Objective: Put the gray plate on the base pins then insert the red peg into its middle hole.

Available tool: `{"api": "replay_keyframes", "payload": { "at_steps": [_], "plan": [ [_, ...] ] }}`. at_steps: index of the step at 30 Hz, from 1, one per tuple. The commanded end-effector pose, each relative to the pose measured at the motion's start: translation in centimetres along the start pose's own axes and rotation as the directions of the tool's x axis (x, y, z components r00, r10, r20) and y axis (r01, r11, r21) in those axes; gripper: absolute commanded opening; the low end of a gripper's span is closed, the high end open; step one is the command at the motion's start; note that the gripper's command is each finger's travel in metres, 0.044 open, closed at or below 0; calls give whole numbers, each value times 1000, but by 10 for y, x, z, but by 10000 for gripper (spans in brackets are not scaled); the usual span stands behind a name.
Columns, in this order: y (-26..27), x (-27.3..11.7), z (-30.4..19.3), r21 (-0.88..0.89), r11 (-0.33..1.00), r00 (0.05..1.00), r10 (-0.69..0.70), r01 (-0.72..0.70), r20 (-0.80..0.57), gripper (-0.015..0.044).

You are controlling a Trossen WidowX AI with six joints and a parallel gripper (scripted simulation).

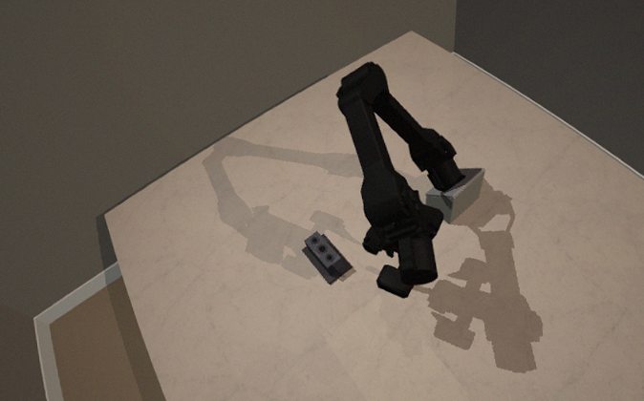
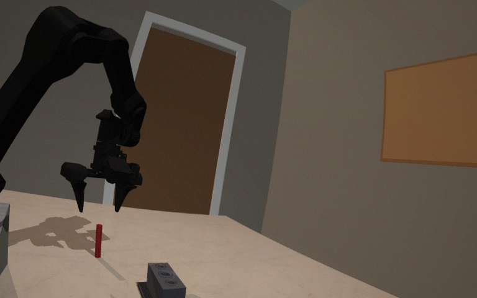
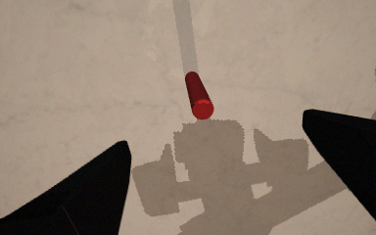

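Observation:
The gray plate (image 1: 326,253) (image 2: 174,293) shows three round holes on top and lies level on the darker base (image 1: 318,268) (image 2: 142,289). The pins cannot be made out. The red peg (image 2: 98,241) (image 3: 198,94) stands upright on the table, away from the base, and is almost wholly hidden by the gripper in the top view. My gripper (image 2: 99,211) (image 3: 215,133) is open and empty, pointing down above the peg. In the wrist view the peg's top shows between the two fingers, touching neither. The fingertips are hidden in the top view.
The arm's gray wedge-shaped mount (image 1: 464,200) stands on the table (image 1: 563,209) at the right in the top view. The plate and base are the nearest objects beside the peg. The table's left edge runs beyond them. Arm shadows cross the table.

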State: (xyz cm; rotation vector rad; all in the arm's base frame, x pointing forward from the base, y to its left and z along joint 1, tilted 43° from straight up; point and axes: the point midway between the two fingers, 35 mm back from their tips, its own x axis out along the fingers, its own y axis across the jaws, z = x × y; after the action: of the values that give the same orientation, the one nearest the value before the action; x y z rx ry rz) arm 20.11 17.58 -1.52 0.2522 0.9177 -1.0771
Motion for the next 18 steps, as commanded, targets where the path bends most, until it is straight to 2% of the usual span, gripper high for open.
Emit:
{"api": "replay_keyframes", "payload": {
  "at_steps": [1,18],
  "plan": [
    [1,12,0,-8,1000,1000,4,-4,6,440],
    [2,37,0,-7,1000,1000,5,-5,6,440]
  ]
}}
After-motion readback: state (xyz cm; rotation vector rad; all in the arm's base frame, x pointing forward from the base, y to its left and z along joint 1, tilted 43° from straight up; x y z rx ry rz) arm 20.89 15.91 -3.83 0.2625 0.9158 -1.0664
